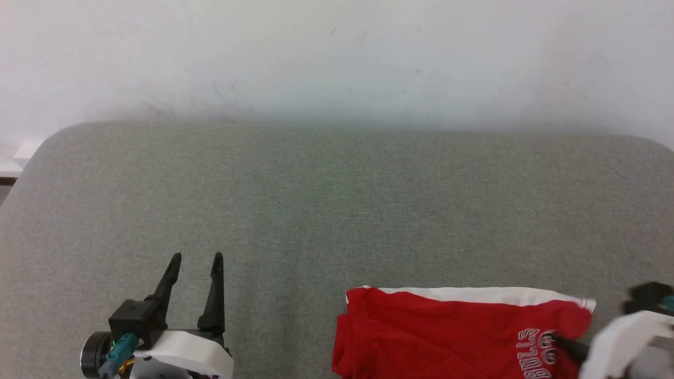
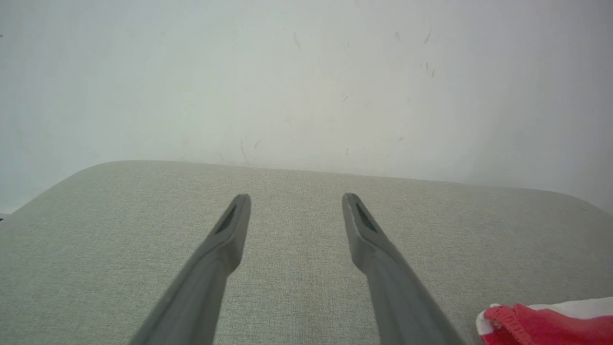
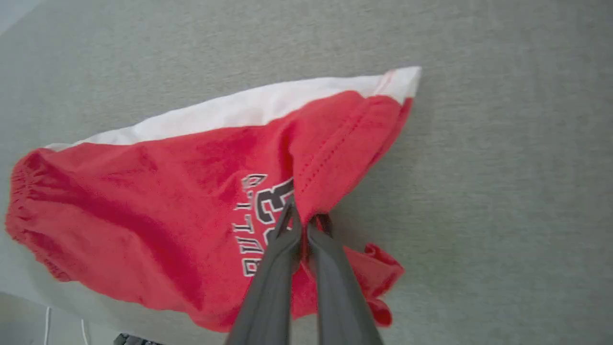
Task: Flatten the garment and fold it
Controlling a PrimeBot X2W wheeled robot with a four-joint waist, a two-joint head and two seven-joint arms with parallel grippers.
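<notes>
Print: On the garment (image 3: 167,191) you can read "23" and, beside it, "BULLS" in white letters with black outlines. Your right gripper's (image 3: 301,213) fingers cover part of the number.
Print position: The lettering sits just left of the right fingertips in the right wrist view, and the tips touch the "23".
Right gripper: Its jaws are pressed together on a ridge of red cloth at the stitched hem, and the fabric bunches up toward the tips. In the head view the right gripper (image 1: 559,341) is blurred.
Left gripper: The left gripper (image 1: 196,256) has its fingers apart with nothing between them, above bare cloth.
Garment location: The garment (image 1: 447,337) lies well to the right of your left gripper. One gathered red corner (image 2: 541,326) shows to the right of the left gripper's right finger (image 2: 296,196).
Long axis: It runs from the left gripper's side toward the right gripper. The gathered elastic end is nearer the left gripper, the hem is at the right gripper, and the white stripe runs along the far edge.
Surface: You are working on a grey woven table (image 1: 337,200) with rounded corners.
Room: A scuffed white wall (image 1: 337,52) stands beyond the fingertips.
</notes>
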